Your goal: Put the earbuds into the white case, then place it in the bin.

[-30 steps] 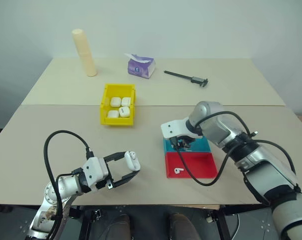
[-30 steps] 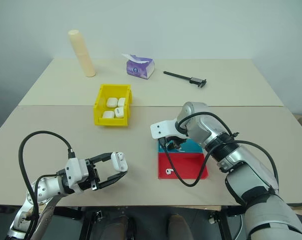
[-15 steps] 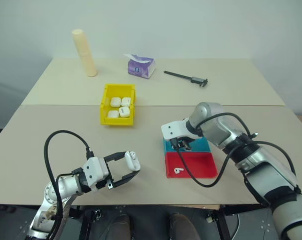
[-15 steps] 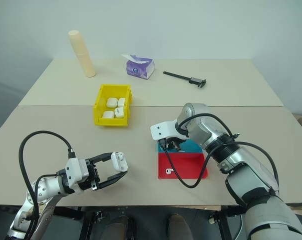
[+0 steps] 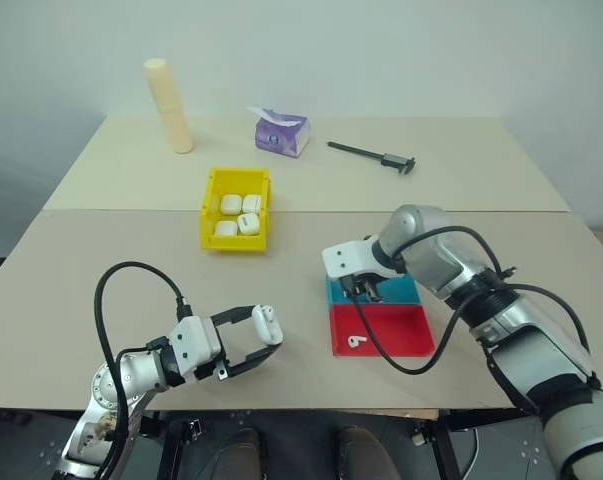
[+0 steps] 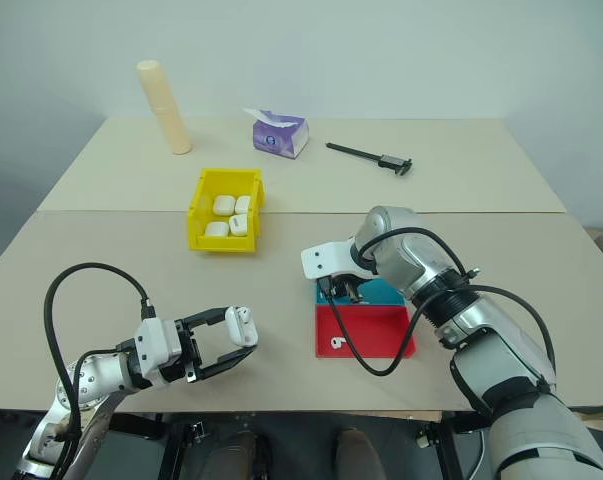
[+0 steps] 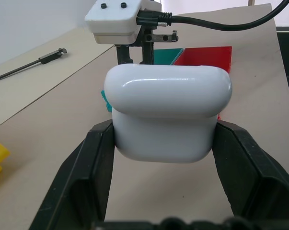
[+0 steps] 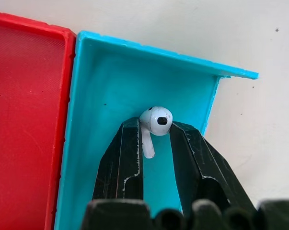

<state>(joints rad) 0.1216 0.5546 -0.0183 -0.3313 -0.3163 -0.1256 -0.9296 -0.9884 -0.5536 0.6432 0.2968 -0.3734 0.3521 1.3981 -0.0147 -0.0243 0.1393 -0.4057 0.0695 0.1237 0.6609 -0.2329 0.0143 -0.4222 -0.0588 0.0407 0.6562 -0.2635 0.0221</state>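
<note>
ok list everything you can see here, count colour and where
table: one, beige, under everything
bin: one, yellow, left of centre on the table
cases in the bin: four, white
held case: one, white, between the left gripper's fingers, above the table's near edge
blue tray: one, right of centre
red tray: one, against the blue tray's near side
earbud in the red tray: one, white
earbud in the blue tray: one, white, between the right gripper's fingers
tissue pack: one, purple, far side
caliper: one, dark, far right
cylinder: one, cream, far left
left gripper: shut on the held case
right gripper: down in the blue tray, around the earbud
</note>
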